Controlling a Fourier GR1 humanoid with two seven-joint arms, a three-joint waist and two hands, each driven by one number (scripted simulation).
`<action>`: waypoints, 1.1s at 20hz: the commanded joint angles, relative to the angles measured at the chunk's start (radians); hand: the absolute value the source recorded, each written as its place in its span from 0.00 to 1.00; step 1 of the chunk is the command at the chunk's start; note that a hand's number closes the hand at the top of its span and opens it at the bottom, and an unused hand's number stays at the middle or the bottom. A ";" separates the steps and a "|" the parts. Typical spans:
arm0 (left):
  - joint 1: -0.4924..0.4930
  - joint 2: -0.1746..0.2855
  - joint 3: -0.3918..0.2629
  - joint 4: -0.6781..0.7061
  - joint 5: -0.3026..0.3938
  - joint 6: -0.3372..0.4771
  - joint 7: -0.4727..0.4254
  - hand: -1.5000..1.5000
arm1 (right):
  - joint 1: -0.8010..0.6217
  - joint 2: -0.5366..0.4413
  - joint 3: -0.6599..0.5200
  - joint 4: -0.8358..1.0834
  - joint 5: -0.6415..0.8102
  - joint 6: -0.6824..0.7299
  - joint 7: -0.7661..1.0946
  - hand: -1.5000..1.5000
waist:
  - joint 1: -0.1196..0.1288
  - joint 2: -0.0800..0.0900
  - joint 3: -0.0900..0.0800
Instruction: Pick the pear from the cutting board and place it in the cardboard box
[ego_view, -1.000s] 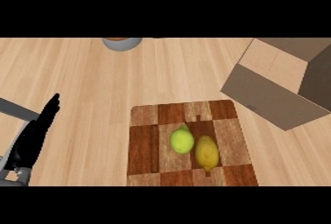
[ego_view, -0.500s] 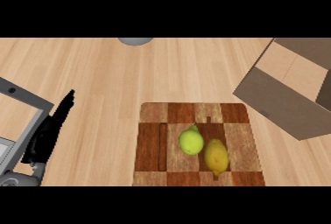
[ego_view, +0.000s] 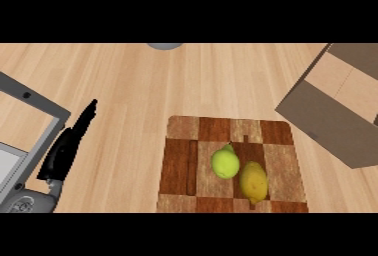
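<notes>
Cardboard box (ego_view: 325, 112) cut off at right edge

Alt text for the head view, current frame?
A green pear lies on a wooden cutting board beside a yellow fruit, with a cardboard box to the right. The robot's left hand rests open at the left, away from the board.

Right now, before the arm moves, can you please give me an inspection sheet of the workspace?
Surface: wooden counter, light planks.
Job's things: pear lies on the board, right beside a yellow fruit; box at the right, apart from the board.
Clutter: grey object at the top edge, mostly cut off.
Hands: left hand open, left of the board, holding nothing; right hand not in view.
Cables: nothing seen.
Surroundings: nothing seen.
</notes>
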 joint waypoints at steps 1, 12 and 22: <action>-0.043 -0.018 -0.003 0.023 -0.005 -0.007 0.009 0.50 | -0.074 0.012 0.128 -0.004 0.160 0.109 0.212 0.00 | 0.010 -0.002 0.003; -0.058 -0.050 0.002 0.094 -0.034 -0.003 -0.039 0.50 | -0.451 0.010 0.299 0.147 0.156 0.305 0.665 0.00 | 0.016 -0.010 0.009; -0.029 -0.052 0.003 0.084 -0.022 -0.039 -0.045 0.50 | -0.690 0.008 0.193 0.261 0.112 0.386 0.710 0.00 | 0.027 -0.014 0.009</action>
